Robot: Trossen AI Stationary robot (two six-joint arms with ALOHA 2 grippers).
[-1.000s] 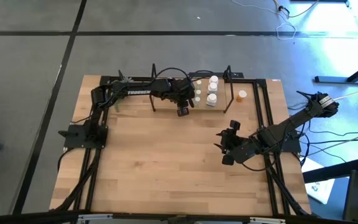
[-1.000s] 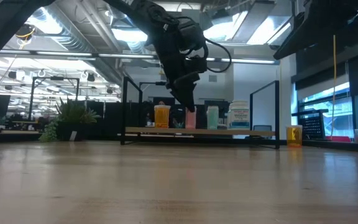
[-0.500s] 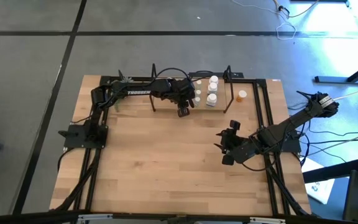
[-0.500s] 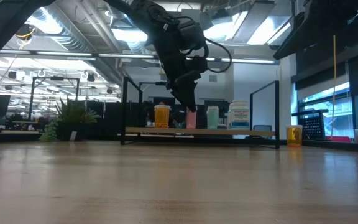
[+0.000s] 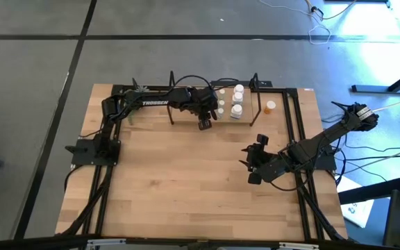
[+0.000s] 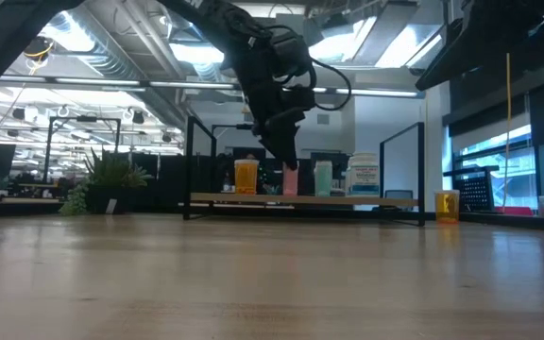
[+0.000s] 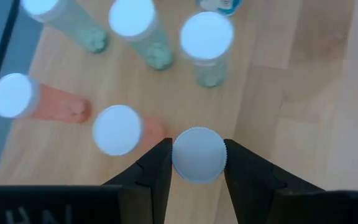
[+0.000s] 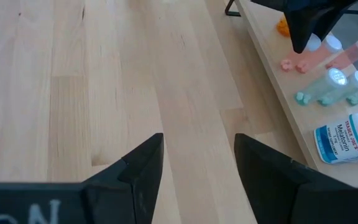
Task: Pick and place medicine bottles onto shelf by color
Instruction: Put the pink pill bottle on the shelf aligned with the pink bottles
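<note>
Pale wood runs under everything: the tabletop (image 5: 186,180) and, at its far edge, the shelf (image 6: 253,198) with its thin black uprights. From where I stand the left gripper (image 7: 197,163) is down over the shelf, its two fingers (image 7: 155,169) pressed against either side of a white cap (image 7: 199,154); it has hold of a small bottle whose body I can't make out from above, so its colour stays a guess. It sits just beside two pink-orange bottles (image 7: 120,129), with three pale green ones (image 7: 205,43) grouped a little farther along, so the sorting already looks well advanced. One orange bottle (image 5: 271,106) stands on the table beyond the shelf's right upright, apart from the rest. To finish this placement well, I'd say the bottle wants setting flat on the board before the fingers part, and they should part only a little, since the neighbouring cap is almost touching the nearer finger. Then a straight lift, no sideways drift, or the slim pink ones would tip like skittles. The right gripper (image 8: 197,165) waits over bare tabletop near the table's right side, fingers apart and holding nothing.
</note>
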